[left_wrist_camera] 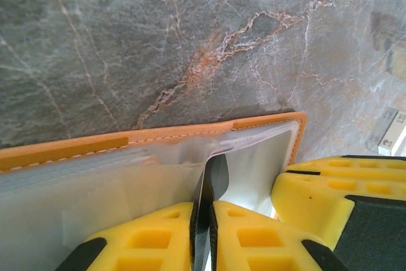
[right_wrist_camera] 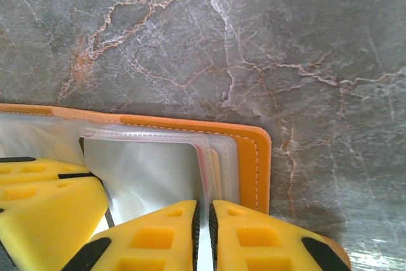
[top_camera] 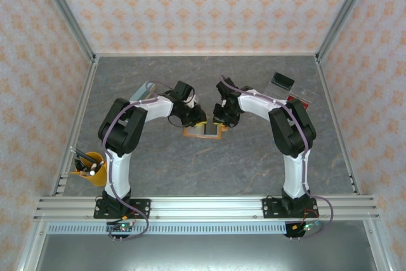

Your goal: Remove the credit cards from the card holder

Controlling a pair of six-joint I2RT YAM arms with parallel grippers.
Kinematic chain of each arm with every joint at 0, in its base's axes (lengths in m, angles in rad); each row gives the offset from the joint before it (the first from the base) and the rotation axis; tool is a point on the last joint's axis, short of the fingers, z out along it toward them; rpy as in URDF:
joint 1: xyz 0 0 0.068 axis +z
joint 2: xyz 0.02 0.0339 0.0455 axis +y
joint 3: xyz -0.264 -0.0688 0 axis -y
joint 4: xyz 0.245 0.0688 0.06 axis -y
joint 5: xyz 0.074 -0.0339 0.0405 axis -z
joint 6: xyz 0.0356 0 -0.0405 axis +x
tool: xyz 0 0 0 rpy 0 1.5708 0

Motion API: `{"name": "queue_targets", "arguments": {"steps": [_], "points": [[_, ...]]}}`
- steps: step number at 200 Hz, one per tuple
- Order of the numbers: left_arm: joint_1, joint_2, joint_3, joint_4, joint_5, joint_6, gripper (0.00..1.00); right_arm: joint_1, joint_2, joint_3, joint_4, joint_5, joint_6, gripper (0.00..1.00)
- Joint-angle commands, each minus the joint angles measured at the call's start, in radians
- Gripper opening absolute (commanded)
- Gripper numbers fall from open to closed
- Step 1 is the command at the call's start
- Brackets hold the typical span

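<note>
Orange card holder (top_camera: 203, 130) open on grey table (top_camera: 190, 163), left end effector (left_wrist_camera: 203, 212) and right end effector (right_wrist_camera: 203, 211) both pinching its clear pocket leaves (right_wrist_camera: 146, 176)

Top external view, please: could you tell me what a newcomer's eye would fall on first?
The left gripper and right gripper meet over the open orange card holder at centre, each pinching a thin inner sheet. A yellow cup of pens stands at the table's left edge.
</note>
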Motion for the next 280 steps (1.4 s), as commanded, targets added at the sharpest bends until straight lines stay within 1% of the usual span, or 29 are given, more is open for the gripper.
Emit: {"name": "queue_targets", "arguments": {"steps": [1, 15, 29, 56, 100, 151, 196, 221, 238, 263, 280], "points": [[0.006, 0.039, -0.01, 0.092, 0.04, -0.014, 0.18, 0.005, 0.063, -0.01, -0.009, -0.001, -0.012, 0.15], [0.011, 0.041, -0.023, 0.125, 0.062, -0.031, 0.17, 0.004, 0.069, -0.007, -0.008, -0.005, -0.011, 0.15], [0.018, 0.039, -0.028, 0.127, 0.061, -0.031, 0.16, 0.003, 0.071, -0.005, -0.009, -0.002, -0.01, 0.15], [0.023, 0.033, -0.031, 0.123, 0.061, -0.023, 0.1, 0.004, 0.074, -0.001, -0.02, 0.014, -0.011, 0.15], [0.041, 0.007, -0.04, 0.079, 0.014, 0.014, 0.0, -0.004, 0.054, 0.001, -0.034, 0.047, -0.011, 0.16], [0.075, -0.04, -0.079, 0.049, -0.02, 0.043, 0.0, -0.015, 0.015, -0.01, -0.032, 0.052, -0.014, 0.16], [0.08, -0.051, -0.082, 0.041, -0.025, 0.046, 0.0, -0.015, -0.007, -0.007, -0.018, 0.035, -0.021, 0.16], [0.08, -0.054, -0.077, 0.035, -0.026, 0.046, 0.0, -0.015, -0.052, -0.002, -0.004, 0.028, -0.03, 0.17], [0.079, -0.06, -0.076, 0.031, -0.025, 0.042, 0.0, -0.015, -0.095, 0.003, 0.001, 0.029, -0.034, 0.19], [0.079, -0.08, -0.076, 0.025, -0.025, 0.034, 0.11, -0.012, -0.148, 0.005, 0.003, 0.039, -0.034, 0.21], [0.07, -0.102, -0.07, 0.015, -0.026, 0.046, 0.18, -0.005, -0.161, 0.027, -0.026, 0.034, -0.033, 0.21]]}}
